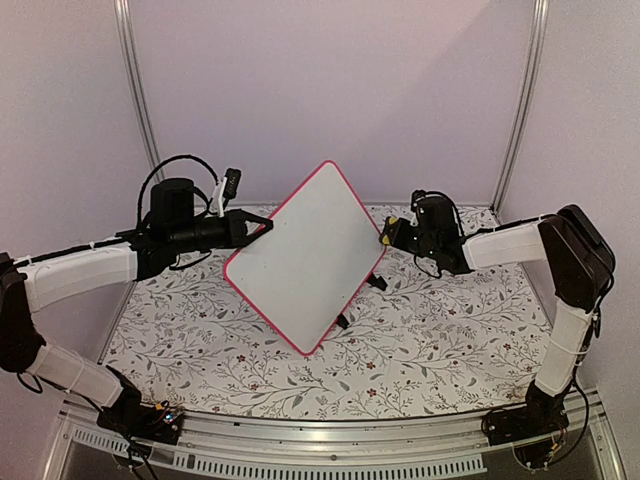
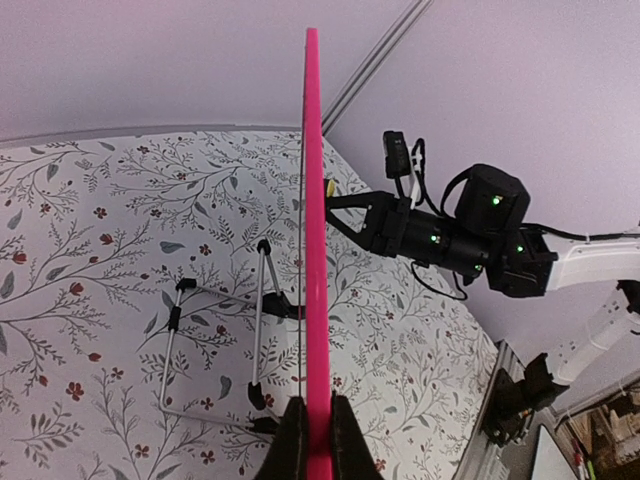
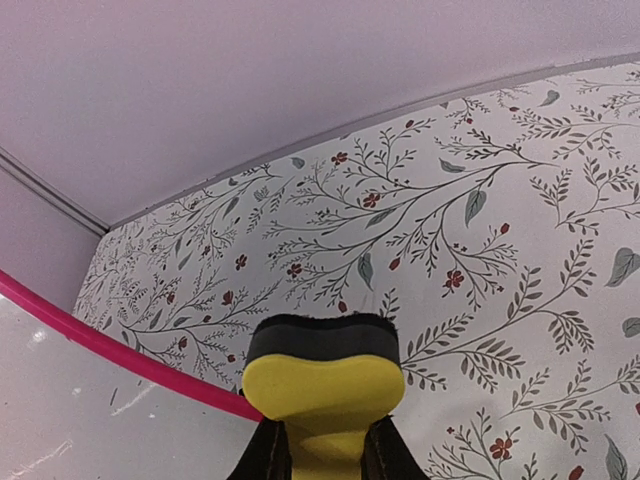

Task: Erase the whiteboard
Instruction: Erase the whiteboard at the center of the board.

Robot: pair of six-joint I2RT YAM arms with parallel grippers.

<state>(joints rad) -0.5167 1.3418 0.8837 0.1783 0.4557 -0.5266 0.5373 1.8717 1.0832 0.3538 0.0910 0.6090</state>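
Whiteboard: the whiteboard [image 1: 305, 258] sits in the middle of the top view, turned like a diamond, with its pink frame all round. Its black clip feet [image 1: 343, 321] show along the lower right edge.
Left gripper: your left gripper [image 1: 262, 226] is clenched on the board's upper left edge. In the left wrist view its fingers pinch the pink edge at the bottom centre of the frame.
Right gripper: your right gripper [image 1: 388, 237] is clamped on the yellow eraser [image 3: 323, 375], dark felt side facing away from the wrist camera.
Eraser position: just beside the board's right corner. You cannot tell from these views whether the felt touches the frame.
Board face: nearly white from above. The right wrist view shows faint grey streaks in its lower left corner.
Step in hand: judged to be a wiping pass, with the eraser at the board's edge rather than on its face.
Next move: bring the felt flat onto the white face and sweep toward the faint streaks.
Caution: the board is gripped at one edge only, so it will likely swing under pressure. Press lightly.
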